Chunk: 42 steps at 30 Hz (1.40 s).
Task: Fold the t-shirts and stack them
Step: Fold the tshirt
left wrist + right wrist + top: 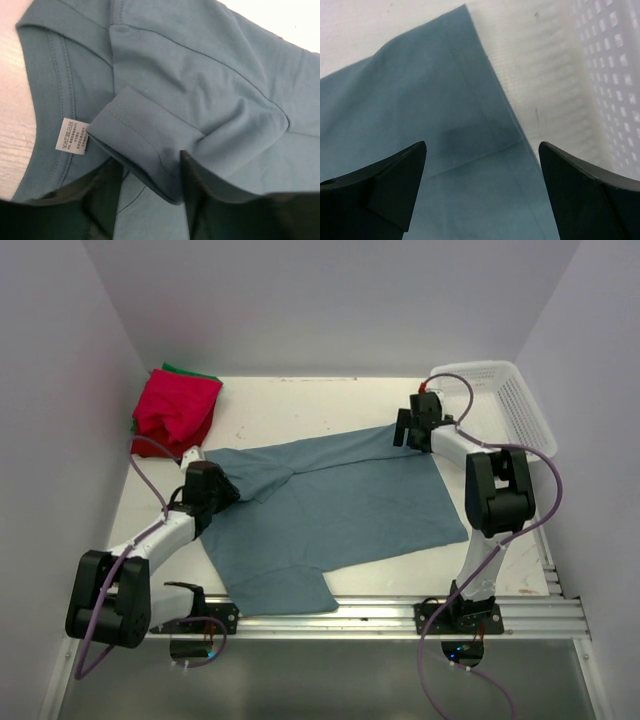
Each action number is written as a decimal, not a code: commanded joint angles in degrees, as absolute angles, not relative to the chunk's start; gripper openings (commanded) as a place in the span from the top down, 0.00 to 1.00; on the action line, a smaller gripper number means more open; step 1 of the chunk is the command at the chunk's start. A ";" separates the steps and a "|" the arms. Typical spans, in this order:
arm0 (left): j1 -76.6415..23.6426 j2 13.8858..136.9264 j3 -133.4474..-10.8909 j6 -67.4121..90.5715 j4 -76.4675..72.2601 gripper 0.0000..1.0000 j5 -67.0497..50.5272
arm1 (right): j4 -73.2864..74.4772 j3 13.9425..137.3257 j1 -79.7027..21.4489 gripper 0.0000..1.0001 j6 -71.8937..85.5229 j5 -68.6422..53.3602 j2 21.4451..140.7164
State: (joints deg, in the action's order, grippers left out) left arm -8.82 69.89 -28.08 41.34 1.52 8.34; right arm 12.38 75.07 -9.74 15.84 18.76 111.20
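Reaching forward and inward from the near left corner, the left arm (170,530) lies low over the table (300,410) with its wrist at the left side of the blue-grey t-shirt (340,505), which is spread flat across the middle. Its jaws stand partly apart with the folded sleeve cuff (145,130) lying between them, just beside the collar and its white label (71,134); whether the pads touch the cloth cannot be told. The right arm (495,490) rises from its base, bends at the elbow and stretches toward the shirt's far right corner. Its jaws are spread wide above the hem corner (470,75), gripping nothing. Folded red t-shirts (175,405) sit on a green one (190,370) at the far left corner, and a white mesh basket (515,405) stands at the far right.
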 commanded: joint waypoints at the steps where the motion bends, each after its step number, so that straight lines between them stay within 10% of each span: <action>1: -9.05 69.53 -26.72 43.33 -3.69 0.45 11.68 | 10.55 73.48 -12.12 0.01 15.73 20.04 104.61; 7: -9.05 63.82 -23.47 43.77 -9.84 0.09 14.23 | 7.30 68.65 -16.78 0.01 15.12 11.98 95.90; 13: -9.05 59.24 -25.22 40.35 -9.67 0.07 8.30 | 7.73 67.84 -25.46 0.01 16.17 1.07 93.07; 20: -13.51 66.97 -35.84 24.45 -0.19 0.32 -10.46 | 8.26 65.40 -28.74 0.01 18.10 -2.46 92.20; 42: -36.39 84.10 -49.30 20.48 18.20 0.61 19.05 | 12.30 59.85 -28.74 0.01 17.31 3.25 86.05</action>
State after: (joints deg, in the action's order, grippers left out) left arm -36.38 81.62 -45.39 21.41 16.71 11.90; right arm 12.16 60.10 -28.64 16.93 2.07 88.73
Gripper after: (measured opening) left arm 0.389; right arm 0.987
